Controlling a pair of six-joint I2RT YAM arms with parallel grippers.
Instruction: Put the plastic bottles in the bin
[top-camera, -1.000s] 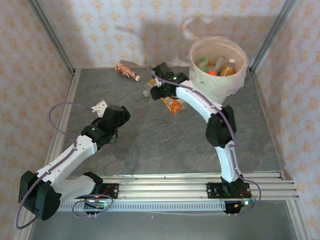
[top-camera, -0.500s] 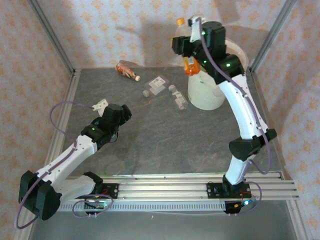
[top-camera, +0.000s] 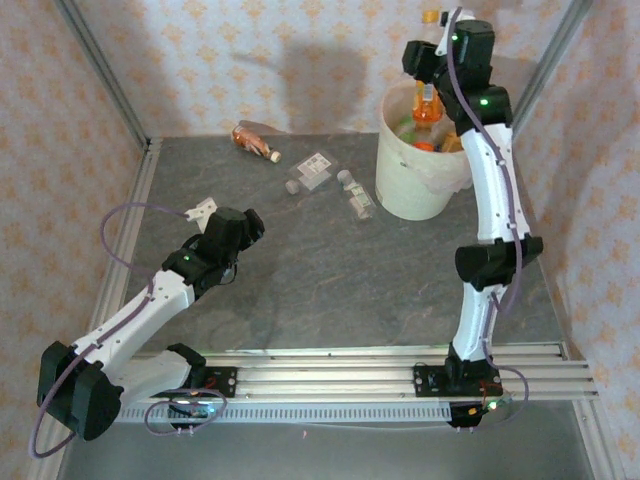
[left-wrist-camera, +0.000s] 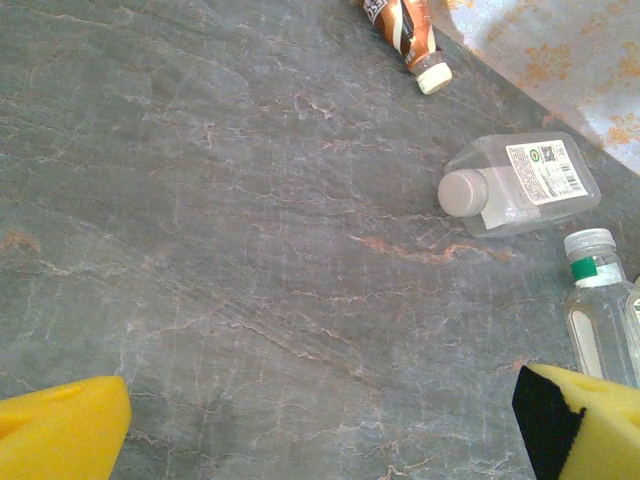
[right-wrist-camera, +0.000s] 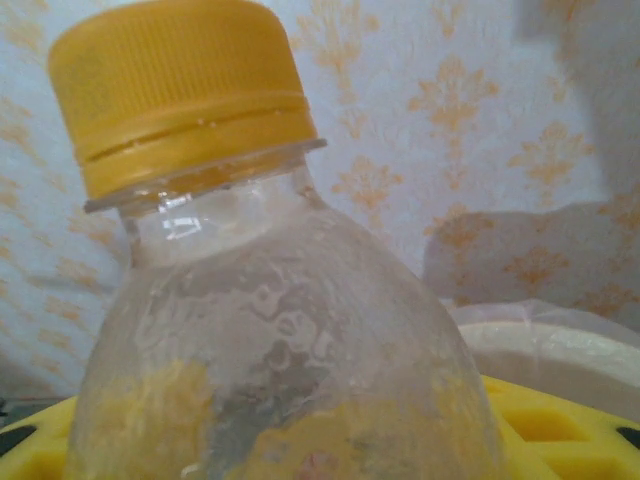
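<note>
A yellow-capped bottle is being gripped upright around its body by the right gripper, fingers clenched on it, high over the bin. The drop is probably best made after the bottle is lowered and centred over the opening, since from this height it could bounce off those already inside or catch the rim; only then should the fingers be opened fully. The left gripper is being held spread wide and empty over the table, well apart from the brown bottle, flat clear bottle and green-ringed bottle lying there.
</note>
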